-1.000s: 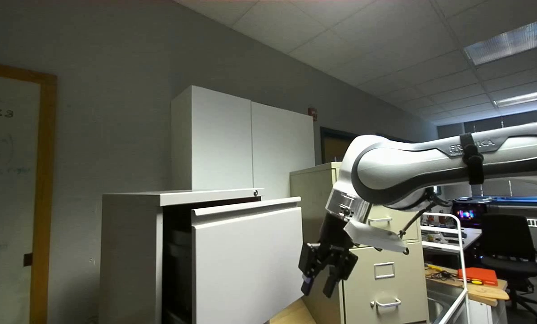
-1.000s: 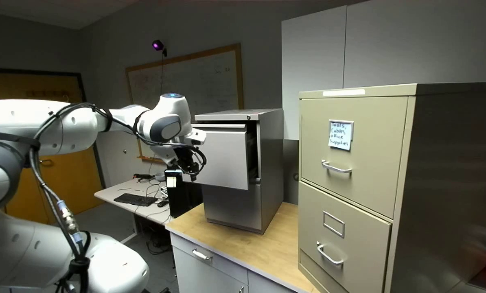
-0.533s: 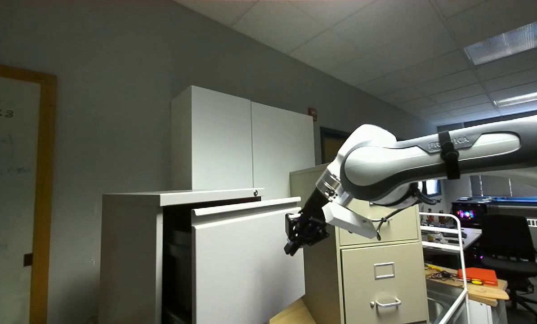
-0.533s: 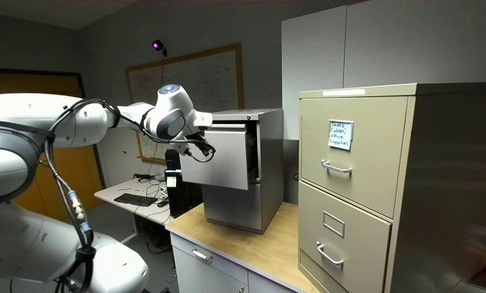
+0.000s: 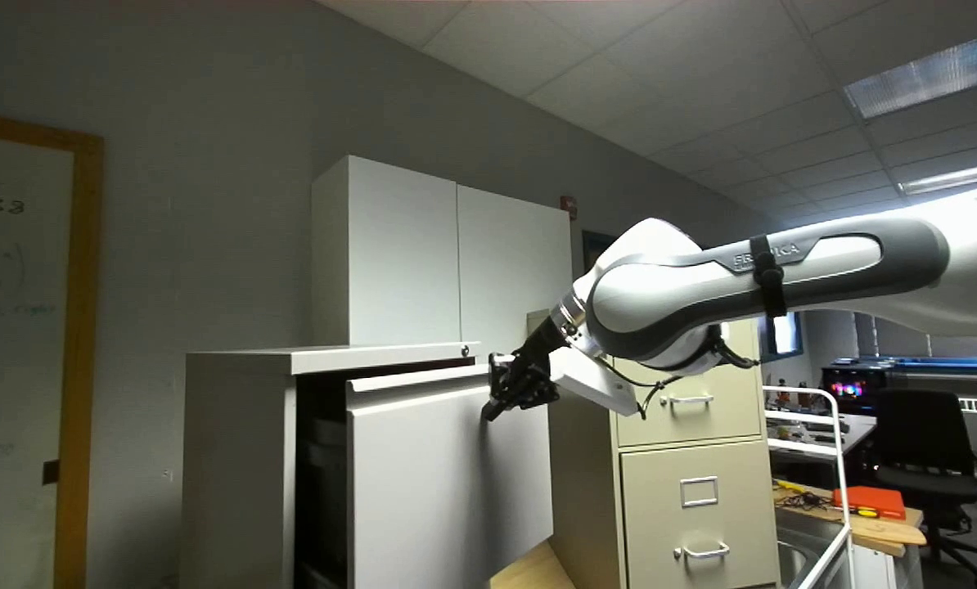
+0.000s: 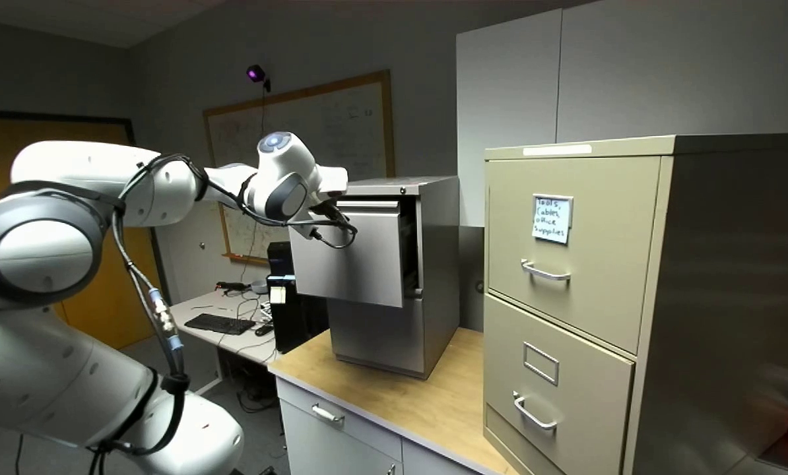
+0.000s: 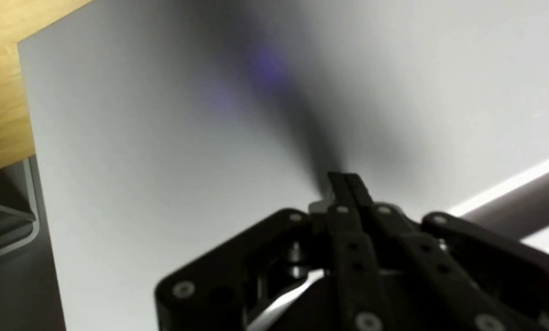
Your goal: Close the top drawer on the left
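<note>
Drawer (image 5: 435,483) and gripper (image 7: 344,177) are face to face: the front (image 6: 371,272) lies straight ahead of the fingers (image 7: 358,195), pulled out of the upper half of a grey cabinet (image 6: 441,277), with a dark gap behind it. In the wrist view the fingers are brought together with nothing between them, and their tips meet the shadow (image 7: 318,142) on the front; whether they touch it or stop just short, I cannot tell. They stand nearer its top edge than its bottom. The front's long axis runs level, and the gripper points across it on a downward slant, so I judge the coming move to be a push inward, toward the cabinet's body. On so smooth a face the tips might slip down a little. That face is plain, flat and square-cornered, seemingly painted metal, with a pale folded lip along its top and a soft, satin sheen. The arm (image 5: 685,294) behind the gripper is rounded, glossy white with grey trim. Below, the worktop (image 6: 381,396) shows warm wood grain; near it, the beige filing cabinet (image 6: 598,290) is tall and boxy, its bowed metal handles (image 6: 546,272) shiny.
</note>
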You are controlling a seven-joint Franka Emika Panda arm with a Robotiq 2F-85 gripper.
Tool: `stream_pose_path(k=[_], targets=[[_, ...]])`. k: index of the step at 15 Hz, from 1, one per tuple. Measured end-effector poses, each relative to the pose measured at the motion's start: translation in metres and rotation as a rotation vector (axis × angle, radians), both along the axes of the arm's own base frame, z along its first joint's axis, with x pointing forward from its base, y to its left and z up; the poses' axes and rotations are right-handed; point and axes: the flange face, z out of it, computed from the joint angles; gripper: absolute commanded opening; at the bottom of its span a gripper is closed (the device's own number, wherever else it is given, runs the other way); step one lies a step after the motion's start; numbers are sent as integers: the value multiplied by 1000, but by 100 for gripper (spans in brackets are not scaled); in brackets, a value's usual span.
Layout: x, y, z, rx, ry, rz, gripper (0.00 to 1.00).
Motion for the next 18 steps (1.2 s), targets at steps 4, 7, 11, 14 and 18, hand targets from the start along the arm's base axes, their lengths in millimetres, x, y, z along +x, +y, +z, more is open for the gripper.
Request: stream_pose_path(k=[4,7,11,14,18], targets=[[-6,16,25,11,-105,25,4],[-9,22,34,17,-144,35,3],[-5,25,42,36,-199,36,4],[5,24,39,62,-203,34,2],[24,25,33,96,-192,28,3]])
